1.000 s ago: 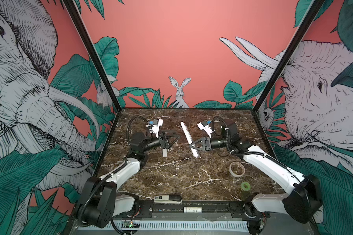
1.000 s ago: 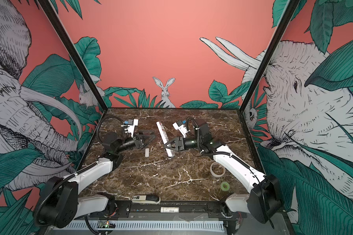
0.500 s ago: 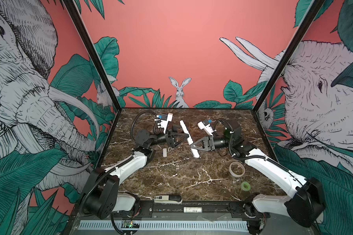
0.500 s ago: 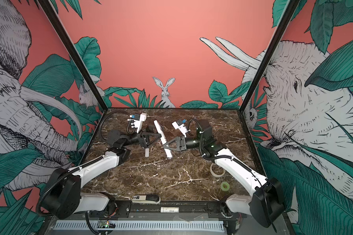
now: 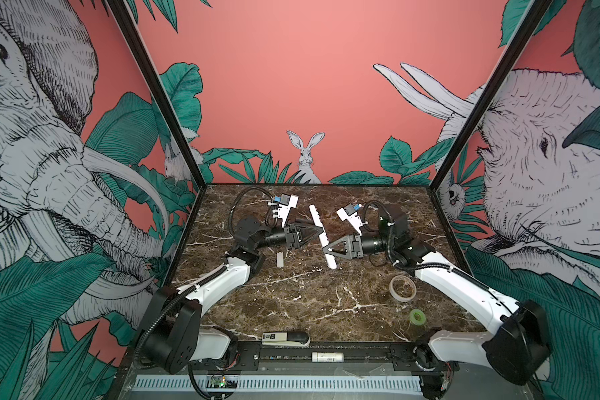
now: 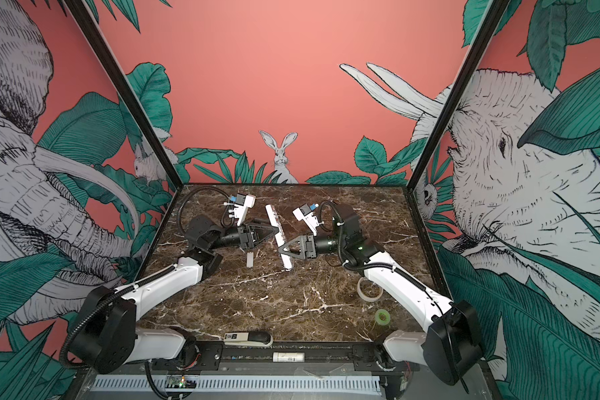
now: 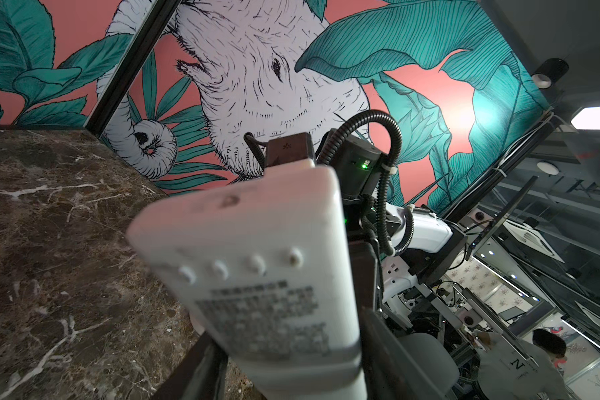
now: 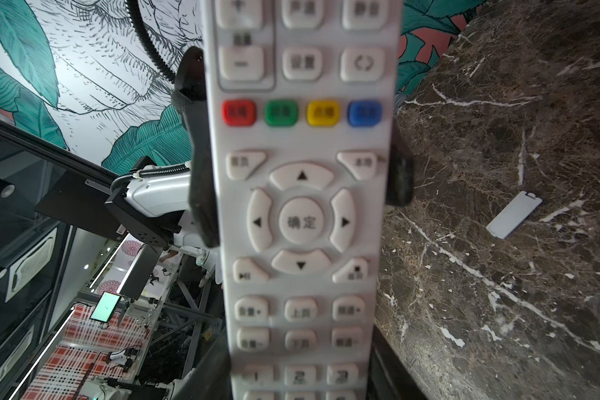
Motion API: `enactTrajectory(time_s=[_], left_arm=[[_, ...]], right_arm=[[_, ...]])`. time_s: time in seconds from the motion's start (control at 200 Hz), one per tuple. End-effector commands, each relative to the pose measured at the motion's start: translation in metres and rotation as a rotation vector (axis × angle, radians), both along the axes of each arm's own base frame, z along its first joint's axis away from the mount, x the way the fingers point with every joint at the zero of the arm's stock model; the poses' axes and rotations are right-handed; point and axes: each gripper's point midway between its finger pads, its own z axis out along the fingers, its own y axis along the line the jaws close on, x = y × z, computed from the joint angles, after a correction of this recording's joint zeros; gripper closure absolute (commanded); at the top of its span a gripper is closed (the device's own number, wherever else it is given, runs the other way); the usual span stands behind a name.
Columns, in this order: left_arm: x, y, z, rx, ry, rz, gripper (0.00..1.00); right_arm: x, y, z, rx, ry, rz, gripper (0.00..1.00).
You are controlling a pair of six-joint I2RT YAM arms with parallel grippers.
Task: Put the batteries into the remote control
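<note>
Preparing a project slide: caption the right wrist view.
Right pincer and left pincer both grip the remote control, buttons toward camera; a small white cover lies on the marble table.

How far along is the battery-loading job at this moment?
Done: the battery cover lies off on the marble table. In hand: the right gripper clamps the remote control above the table; fingers of the left gripper flank its edges. Left: both batteries, which no view shows, then the cover.
</note>
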Motion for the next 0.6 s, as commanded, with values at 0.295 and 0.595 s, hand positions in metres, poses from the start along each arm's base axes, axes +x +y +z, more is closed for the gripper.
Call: enactTrajectory(time_s=[0.295, 0.595], left_arm=[[0.026, 0.007, -0.014, 0.072, -0.031, 0.19, 0.76], [0.035, 0.016, -0.029, 0.18, -0.011, 0.293, 0.82]], right_arm=[[-0.006, -0.002, -0.007, -0.133, -0.025, 0.005, 0.35], [0.015, -0.007, -0.025, -0.277, -0.059, -0.099, 0.3]])
